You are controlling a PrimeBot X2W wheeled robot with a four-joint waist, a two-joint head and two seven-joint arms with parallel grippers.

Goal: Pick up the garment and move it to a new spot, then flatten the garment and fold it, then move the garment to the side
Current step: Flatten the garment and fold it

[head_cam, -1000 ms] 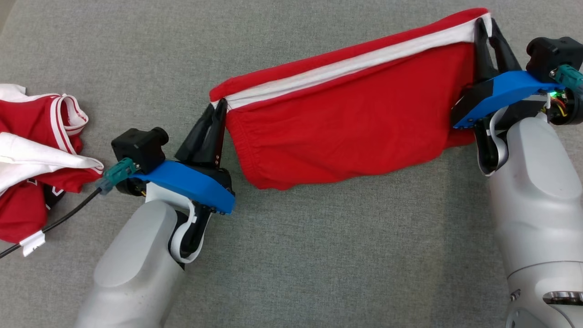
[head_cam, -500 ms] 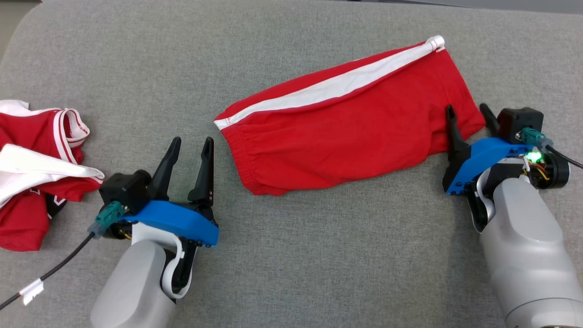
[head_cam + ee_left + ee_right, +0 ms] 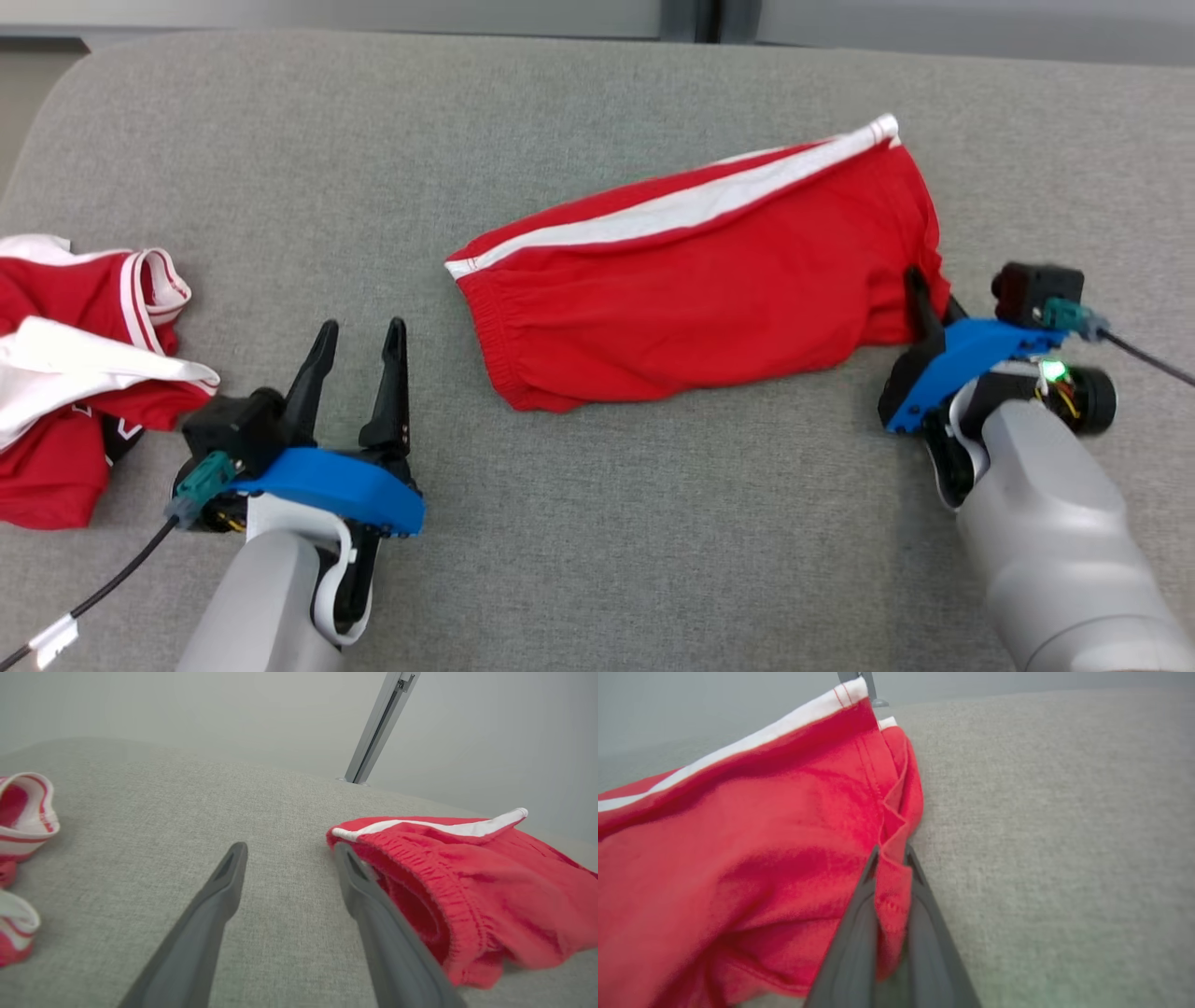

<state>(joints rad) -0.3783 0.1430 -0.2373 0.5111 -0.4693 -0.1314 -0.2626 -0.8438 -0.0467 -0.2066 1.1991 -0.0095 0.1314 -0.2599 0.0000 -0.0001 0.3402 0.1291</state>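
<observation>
Newly clamped right gripper (image 3: pixel 892 855) on shorts (image 3: pixel 691 299), long axis crosswise, waistband (image 3: pixel 493 347) left

We take this for a robotics lab or test bay, not a home. The work surface is a broad pad covered in grey woven fabric (image 3: pixel 597 560), rounded at its far left corner. Behind it stand plain pale panels (image 3: pixel 187 709) joined by a bare metal post (image 3: pixel 379 725). Red shorts (image 3: pixel 709 289) and a red-and-white jersey (image 3: pixel 65 294) lie loose on the pad as practice pieces. A black cable (image 3: pixel 112 576) with a white tag trails off the near left edge.
</observation>
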